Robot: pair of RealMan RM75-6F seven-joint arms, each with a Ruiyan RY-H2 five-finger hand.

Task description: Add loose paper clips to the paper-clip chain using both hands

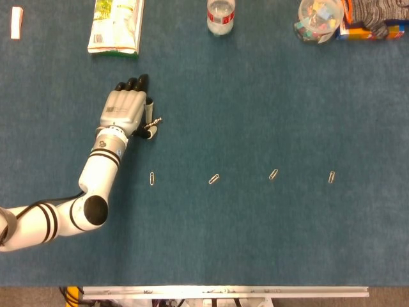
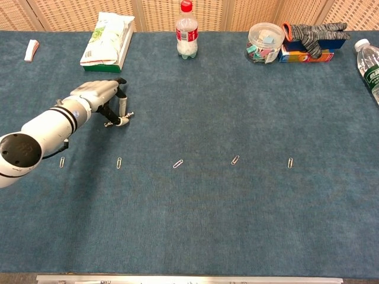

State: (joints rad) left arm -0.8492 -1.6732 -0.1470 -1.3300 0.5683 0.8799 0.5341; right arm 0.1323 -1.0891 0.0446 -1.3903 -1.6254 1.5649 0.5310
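In the upper left of the head view, my left hand (image 1: pixel 126 110) lies palm-down on the blue carpet-like tabletop (image 1: pixel 255 115), fingers curled together, thumb and a finger pinching a small metal piece, the short paper-clip chain (image 1: pixel 154 122), whose end pokes out to the right of my thumb. The chest view shows the same hand (image 2: pixel 100 94) at left of frame, the little chain (image 2: pixel 126 116) held just above the cloth or touching it; I cannot tell which.

Across the middle of the frame runs a loose row of silver wire paper clips, well apart from one another: one (image 1: pixel 152 178) just below my wrist, a second (image 1: pixel 213 179) at centre, a third (image 1: pixel 273 174) right of centre, a fourth (image 1: pixel 331 177) further right. The chest view adds a fifth clip (image 2: pixel 62 162) at far left, beside my white forearm.

Along the top edge sit a green-and-white packet (image 1: pixel 117 25), a clear plastic bottle with a red label (image 1: pixel 221 16) and a round clear tub of coloured bits (image 1: pixel 317 20). My right hand shows in neither view.
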